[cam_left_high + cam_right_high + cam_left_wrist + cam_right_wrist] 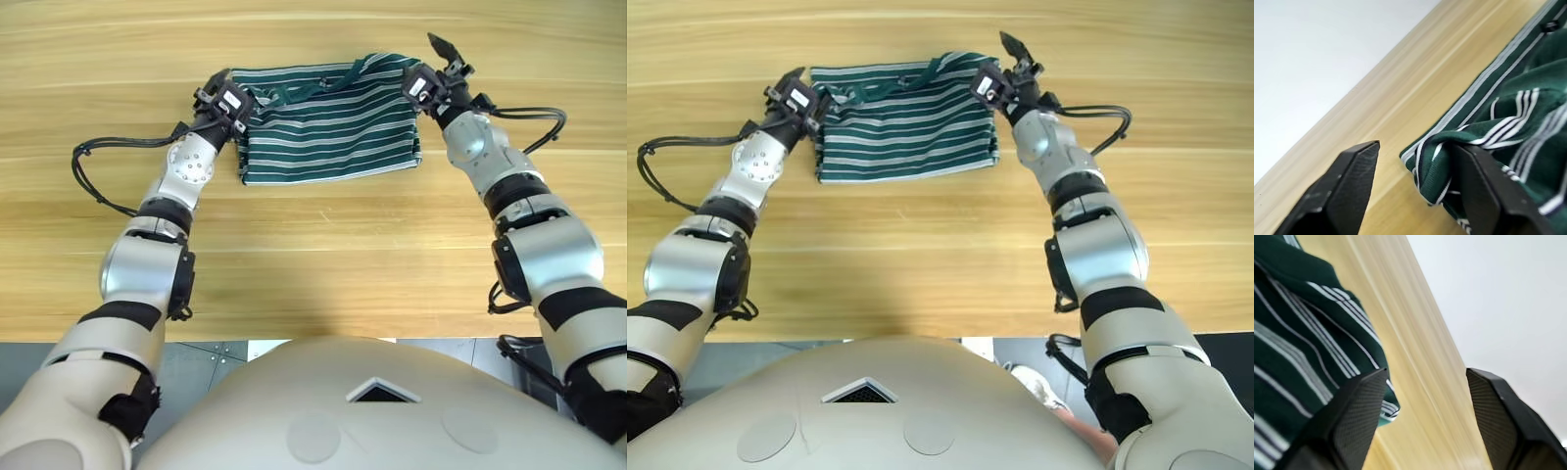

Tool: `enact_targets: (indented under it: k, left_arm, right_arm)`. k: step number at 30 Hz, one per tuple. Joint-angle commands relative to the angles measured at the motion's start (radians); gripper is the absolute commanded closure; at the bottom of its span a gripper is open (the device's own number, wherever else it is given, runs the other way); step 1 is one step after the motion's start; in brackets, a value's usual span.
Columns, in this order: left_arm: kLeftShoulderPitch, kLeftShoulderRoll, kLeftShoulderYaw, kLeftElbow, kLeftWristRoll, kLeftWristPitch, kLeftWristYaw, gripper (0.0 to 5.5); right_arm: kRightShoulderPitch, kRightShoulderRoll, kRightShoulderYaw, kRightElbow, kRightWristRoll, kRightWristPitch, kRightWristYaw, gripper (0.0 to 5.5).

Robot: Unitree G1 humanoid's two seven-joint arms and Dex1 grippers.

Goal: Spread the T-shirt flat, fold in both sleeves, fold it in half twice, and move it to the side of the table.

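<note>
No legible text, no readable signs

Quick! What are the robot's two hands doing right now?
Left gripper: open, with the edge of the green white-striped cloth T-shirt in its gap, not clamped.
Right gripper: open, holding nothing.

My left arm point(147, 264) and right arm point(549, 257): silver-grey shells, black joint bands, small screws at the wrists. Left cable point(108, 145) and right cable point(529, 111): black, looping. My left gripper point(217, 90) and right gripper point(450, 55): black wedge fingers, white labels.
</note>
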Motion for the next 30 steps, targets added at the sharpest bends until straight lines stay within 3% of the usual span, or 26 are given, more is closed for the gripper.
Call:
enact_targets:
  k: [1, 10, 16, 23, 26, 30]
  left_arm:
    - [-0.095, -0.024, 0.023, 0.044, -0.005, 0.091, 0.053, 2.14]
    - [-0.117, -0.016, 0.096, 0.09, -0.028, 0.267, 0.129, 0.69]
    - [-0.04, 0.005, 0.163, 0.061, -0.074, 0.149, 0.176, 0.69]
    - [-0.028, 0.032, 0.184, 0.016, -0.087, 0.005, 0.213, 0.69]
    - [-0.039, 0.046, 0.212, -0.006, -0.109, -0.05, 0.25, 0.69]
    - [-0.058, 0.042, 0.21, -0.027, -0.104, -0.099, 0.266, 0.69]
  right_arm:
    - [-0.017, 0.06, 0.078, -0.054, -0.066, -0.04, -0.077, 2.39]
    - [0.227, 0.152, 0.343, -0.532, -0.225, -0.126, 0.043, 2.39]
    - [0.158, 0.136, 0.427, -0.368, -0.331, -0.042, 0.069, 2.39]
    - [0.235, -0.173, 0.449, -0.658, -0.366, -0.168, 0.211, 2.39]
    - [0.353, -0.35, 0.417, -0.854, -0.324, -0.219, 0.295, 2.39]
    - [0.663, -0.63, 0.297, -1.108, -0.145, -0.182, 0.419, 2.39]
